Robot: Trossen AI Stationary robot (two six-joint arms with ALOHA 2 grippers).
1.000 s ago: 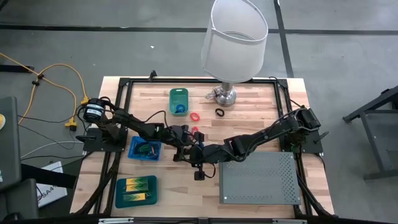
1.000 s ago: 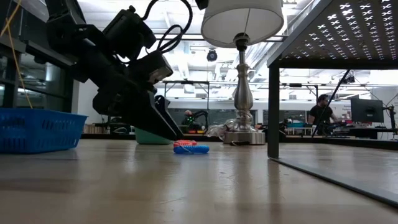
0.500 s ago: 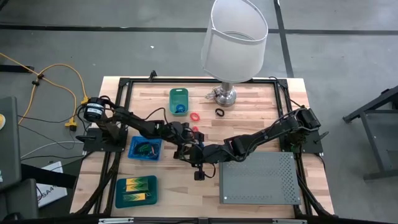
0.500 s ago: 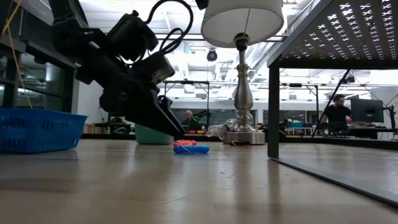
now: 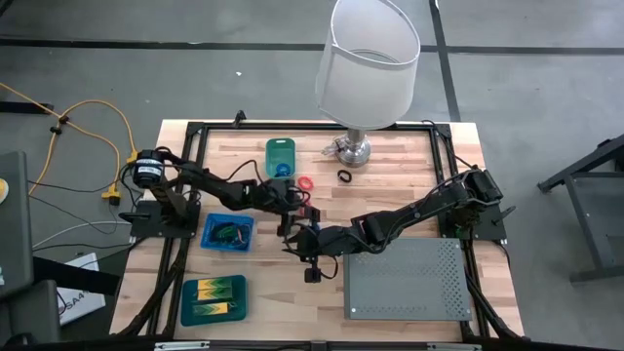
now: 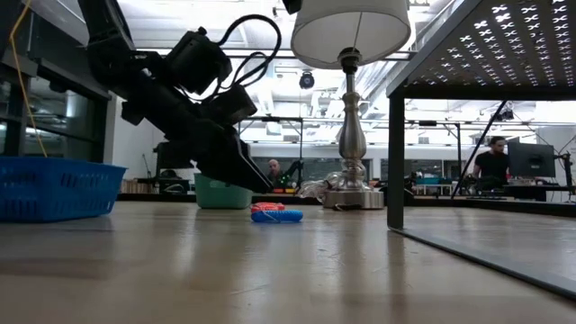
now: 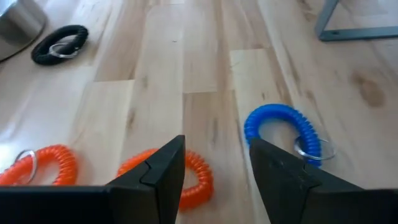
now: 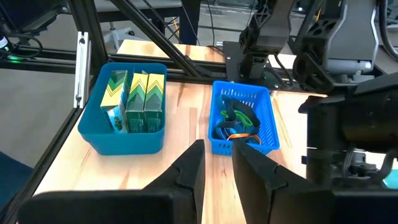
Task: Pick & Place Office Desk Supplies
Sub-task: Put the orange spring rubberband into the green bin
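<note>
Blue, springy coil (image 7: 283, 129) with a metal ring lies on the pale wood table (image 7: 186, 68), just beside an orange coil (image 7: 193, 177) partly hidden by the left gripper (image 7: 214, 168), whose dark fingers stand apart, empty. A black coil (image 7: 59, 45) lies farther off. Right gripper (image 8: 216, 165) hovers near, fingers slightly apart, empty.

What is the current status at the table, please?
Left gripper open, empty, above the red coil and blue coil. Right gripper open, empty, waiting mid-table. Nothing in the way.
</note>
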